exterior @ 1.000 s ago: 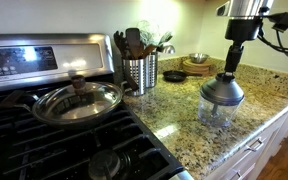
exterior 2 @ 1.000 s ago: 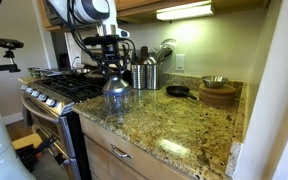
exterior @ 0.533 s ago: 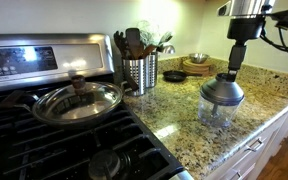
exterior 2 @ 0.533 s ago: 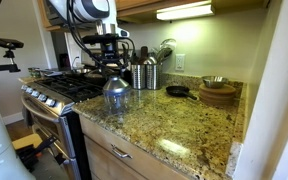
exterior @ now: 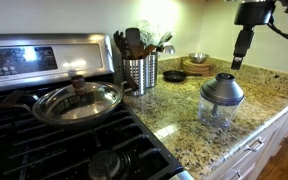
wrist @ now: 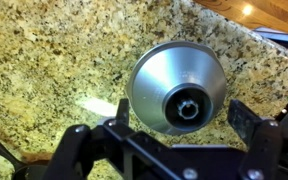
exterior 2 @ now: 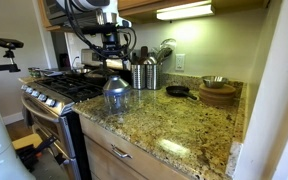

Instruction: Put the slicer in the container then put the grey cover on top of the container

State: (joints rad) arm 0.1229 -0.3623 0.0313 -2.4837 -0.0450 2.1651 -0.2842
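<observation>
The grey cover (exterior: pixel 222 88) sits as a dome on the clear container (exterior: pixel 218 113) on the granite counter, and shows in both exterior views (exterior 2: pixel 116 82). My gripper (exterior: pixel 239 63) hangs open above the cover, clear of it. In the wrist view the grey cover (wrist: pixel 179 85) lies straight below, with a fingertip (wrist: pixel 117 108) on each side and nothing between them. The container (exterior 2: pixel 116 101) stands near the stove's side edge. The slicer is hidden from every view.
A perforated steel utensil holder (exterior: pixel 139 72) stands behind, next to the stove. A pan with a glass lid (exterior: pixel 76 100) rests on the burners. A small black skillet (exterior: pixel 174 75) and a metal bowl on round wooden boards (exterior: pixel 197 66) sit at the back. The counter's front edge (exterior: pixel 254 135) is close to the container.
The gripper has opened off the grey cover and risen straight up. The cover and container have stayed in place.
</observation>
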